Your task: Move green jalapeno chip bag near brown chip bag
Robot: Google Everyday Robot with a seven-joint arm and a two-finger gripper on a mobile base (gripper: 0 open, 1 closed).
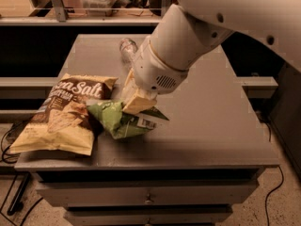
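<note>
The green jalapeno chip bag (pixel 117 120) is crumpled at my opening gripper (pixel 134 100), over the grey table (pixel 216 121). Its left edge reaches the right side of the brown chip bag (pixel 66 114); I cannot tell if they touch. The brown and cream bag with white "Sea Salt" script lies flat at the table's front left. My gripper, with pale yellow fingers (pixel 138 102), is opening at the green bag's upper right part. The big white arm comes in from the upper right.
A clear plastic bottle (pixel 127 48) lies at the back of the table, partly behind my arm. The table has drawers below its front edge. A shelf with clutter runs along the back. Cables lie on the floor at left and right.
</note>
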